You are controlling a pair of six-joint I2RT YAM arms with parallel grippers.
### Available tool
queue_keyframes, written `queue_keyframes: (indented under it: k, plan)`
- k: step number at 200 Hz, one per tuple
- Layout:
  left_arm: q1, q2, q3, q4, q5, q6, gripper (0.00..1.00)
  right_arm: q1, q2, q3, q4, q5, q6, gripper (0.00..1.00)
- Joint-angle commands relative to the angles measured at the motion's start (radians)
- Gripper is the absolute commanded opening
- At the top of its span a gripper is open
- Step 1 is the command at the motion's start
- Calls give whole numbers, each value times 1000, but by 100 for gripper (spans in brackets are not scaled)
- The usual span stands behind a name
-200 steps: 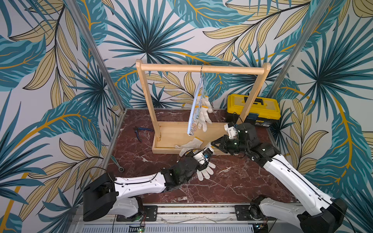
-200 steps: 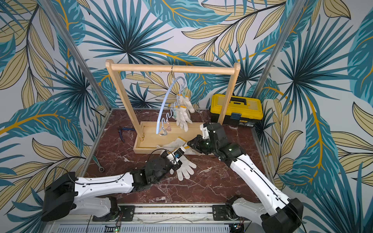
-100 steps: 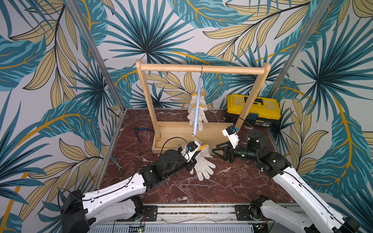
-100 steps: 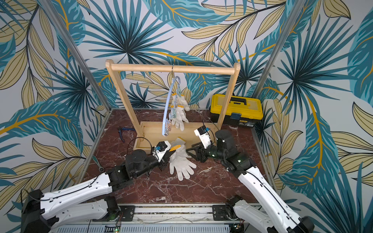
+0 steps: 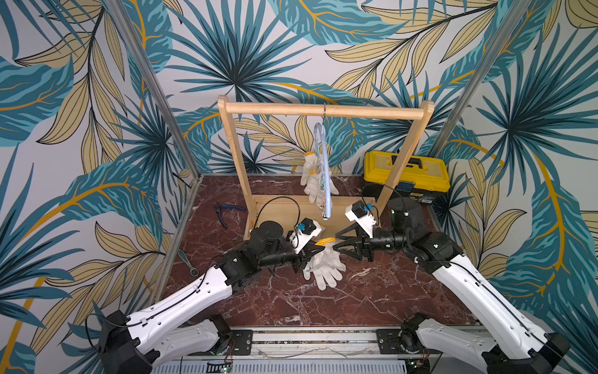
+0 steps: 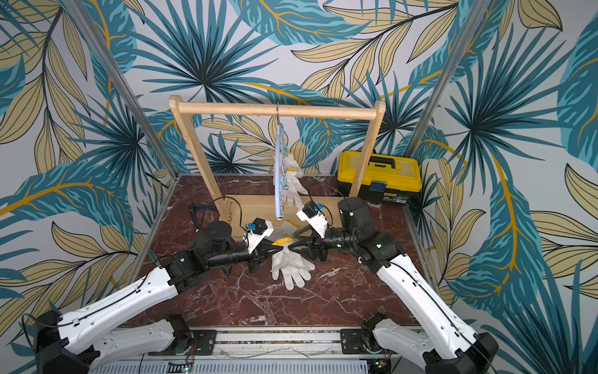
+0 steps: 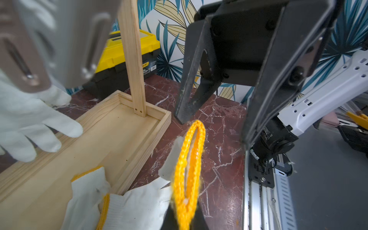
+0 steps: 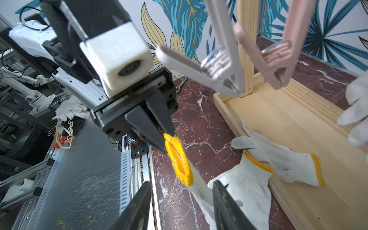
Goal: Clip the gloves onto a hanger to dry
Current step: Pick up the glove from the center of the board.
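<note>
From where I stand, the 2 black wrists cover much of the spot where the arms meet. The left hand (image 5: 315,250) is clamped tight on the yellow cuff (image 5: 325,241) of the held glove (image 5: 324,268). Below it, another glove's white fingers splay toward the near side over the bench (image 5: 291,301), and I can't tell whether they rest on the marble.

The right hand (image 5: 335,243) faces it from the right, jaws well apart and gripping nothing. In the right wrist view the held glove's body runs between those jaws, touching or not I can't say.

The glove below the held one and 1 more are partly hidden behind the hands in both top views. The right wrist view shows 1 (image 8: 294,166) flat in the tray base (image 8: 278,123) of the wooden rack (image 5: 323,111), and 1 (image 8: 246,185) draped over the tray's near edge onto the bench.

The hanger (image 5: 327,194) hangs by its hook from the middle of the rack's rail. It is nearly edge-on, so its clips (image 8: 219,67) are hard to make out from above. The hung gloves (image 5: 312,186) overlap and I can't count them.

A broad stretch of open marble lies between the hands and the near rail. Left of the rack lie blue-handled pliers (image 5: 226,213), with a wrench (image 5: 188,265) close to the left edge.

The yellow toolbox (image 5: 406,166) sits far right behind the rack's right post. Its lid is down and its contents are unseen.
</note>
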State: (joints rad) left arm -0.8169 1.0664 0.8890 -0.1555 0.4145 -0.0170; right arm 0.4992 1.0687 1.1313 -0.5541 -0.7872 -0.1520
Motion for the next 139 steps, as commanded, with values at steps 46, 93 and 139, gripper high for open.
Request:
queue_keyframes:
  k: [46,93,139]
  plan:
    - [19,29,73,-32,133,-18,0,33,34,32,-36,-17,-49,39]
    - [30,30,83,-32,156,-25,0,42,40,22,-23,-17,-32,28]
    - [33,35,92,-32,172,-38,0,45,43,17,-13,-27,-7,15]
